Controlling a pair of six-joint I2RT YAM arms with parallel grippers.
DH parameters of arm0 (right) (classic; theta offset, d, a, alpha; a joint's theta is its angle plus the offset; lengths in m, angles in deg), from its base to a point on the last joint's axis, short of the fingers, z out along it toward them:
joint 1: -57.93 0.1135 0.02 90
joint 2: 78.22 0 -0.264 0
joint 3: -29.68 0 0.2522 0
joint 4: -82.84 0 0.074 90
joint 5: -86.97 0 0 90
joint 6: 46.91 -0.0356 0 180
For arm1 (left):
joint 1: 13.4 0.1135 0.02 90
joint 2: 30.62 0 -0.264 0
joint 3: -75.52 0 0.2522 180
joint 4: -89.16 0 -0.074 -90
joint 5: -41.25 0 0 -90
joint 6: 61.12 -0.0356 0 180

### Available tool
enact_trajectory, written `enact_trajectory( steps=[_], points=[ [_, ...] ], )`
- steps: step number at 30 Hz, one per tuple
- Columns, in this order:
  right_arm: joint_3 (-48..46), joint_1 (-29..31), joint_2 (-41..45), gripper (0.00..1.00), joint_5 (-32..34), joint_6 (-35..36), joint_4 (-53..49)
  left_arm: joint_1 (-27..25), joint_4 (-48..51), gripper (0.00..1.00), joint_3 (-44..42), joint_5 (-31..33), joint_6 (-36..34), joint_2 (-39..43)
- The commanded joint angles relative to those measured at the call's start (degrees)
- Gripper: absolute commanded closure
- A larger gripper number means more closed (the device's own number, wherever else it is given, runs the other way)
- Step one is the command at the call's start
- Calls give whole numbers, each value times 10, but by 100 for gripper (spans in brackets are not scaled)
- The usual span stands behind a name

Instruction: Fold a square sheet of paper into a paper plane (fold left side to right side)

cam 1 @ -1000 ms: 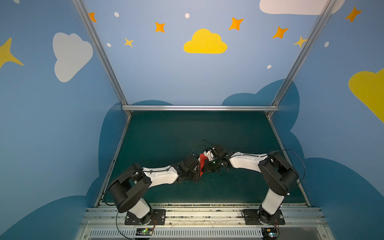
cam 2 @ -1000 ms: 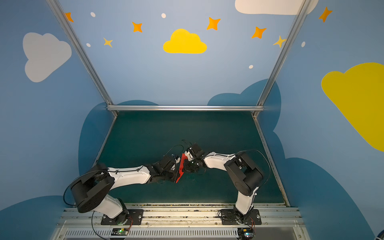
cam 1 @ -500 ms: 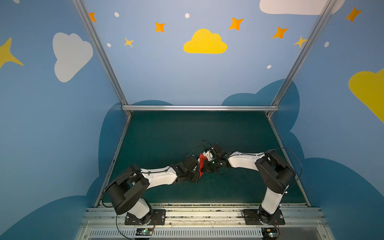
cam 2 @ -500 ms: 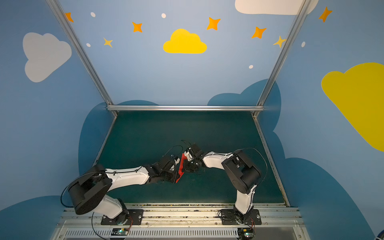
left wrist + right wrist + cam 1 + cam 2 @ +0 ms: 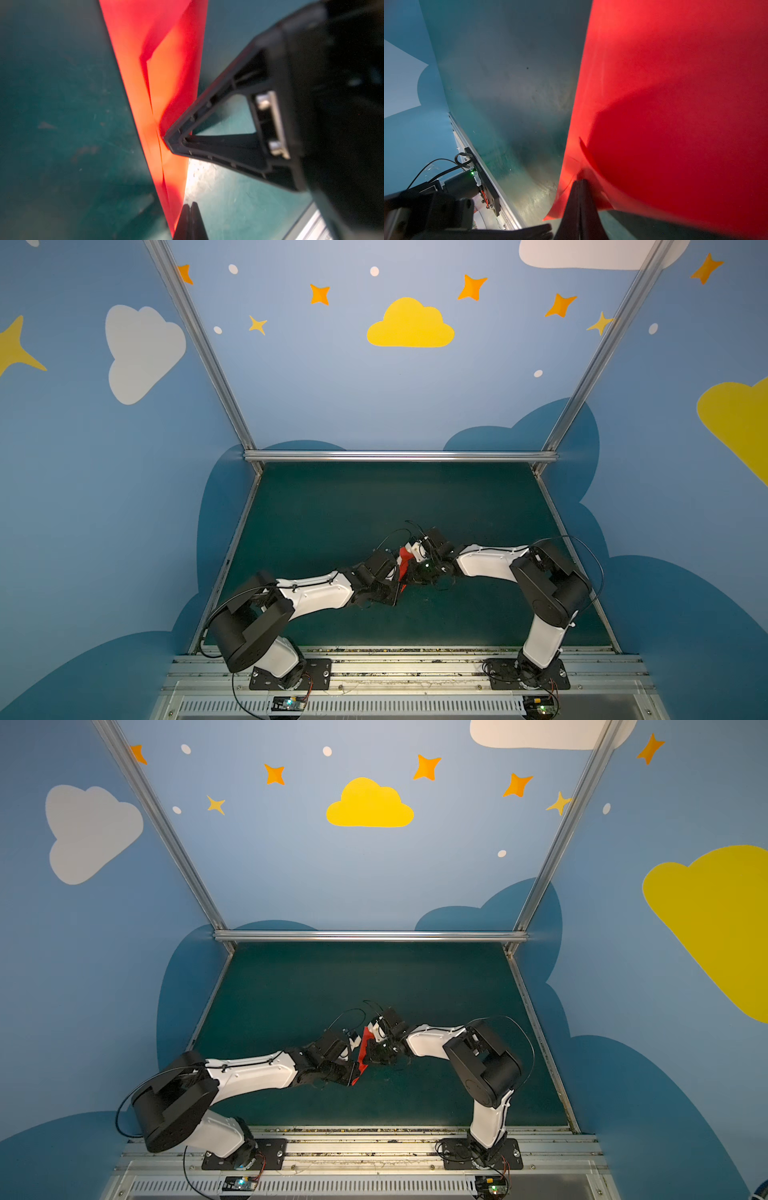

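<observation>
Left gripper (image 5: 190, 209): jaws pressed together. The lower edge of the folded red paper (image 5: 166, 83) appears to run in between the tips. We read that as a pinch, though the view is soft there.

Right gripper (image 5: 580, 185): jaws closed on the same paper, which puckers around the tips.

The paper stands on edge between the two grippers, over the green mat (image 5: 374, 497). It is nearer the mat's front edge than its back edge, and about midway between its sides.

Risks, as we judge them:
- Both holds sit close to the paper's border, so a small tug could let it slip out.
- If the arms pull apart or twist against each other, the thin paper could tear at the pucker.
- The layers gape, so pressing now could set a crooked crease.
</observation>
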Motion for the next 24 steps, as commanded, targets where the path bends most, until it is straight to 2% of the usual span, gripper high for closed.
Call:
enact_trajectory(
  steps=[1, 11, 24],
  points=[
    [-22, 3, -23, 100, 26, 3, -29, 2, -2, 97, 23, -3, -11, -16],
    [-23, 3, -24, 100, 26, 3, -31, 12, -11, 97, 25, 12, -17, -33],
    [-28, 3, -25, 100, 28, 0, -30, 14, -30, 97, 0, 1, -5, -47]
  ],
)
